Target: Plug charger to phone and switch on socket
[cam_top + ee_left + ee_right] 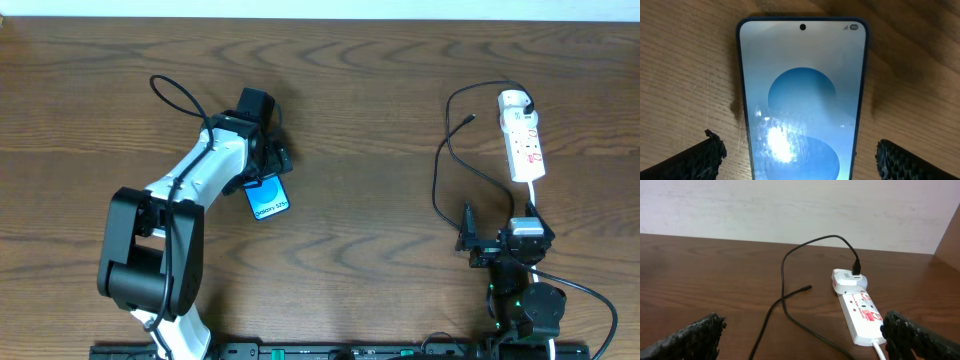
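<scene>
A dark, wood-grained worktop [360,60] runs back to a pale wall [800,205], and nearly everything on it can be placed from the socket [525,145] at the far right.

Far to the left of the socket, the phone [270,200] lies flat with its bright blue screen up. The white left arm reaches over it, so the overhead view shows only its near end. The left hand [800,157] is spread wide above the phone, one dark finger on each side of the screen. Both fingers stand clear of the phone's edges, and the hand grips nothing.

Just left of the socket, the charger [440,180] trails in loose loops of thin black cable. Its small plug [470,118] lies free on the wood, beside the socket's far end and well apart from the phone. The cable's other end sits in the white adapter [513,100], which is plugged into that far end.

The socket itself lies lengthwise — a narrow white strip with red-marked switches. Its thick white cord [533,195] leaves from the near end.

Just on the near side of the socket, the right hand [802,345] faces it with the fingers wide apart and holds nothing. The charger's slack runs across the wood in front of it — whether the cable passes under the hand cannot be told.
</scene>
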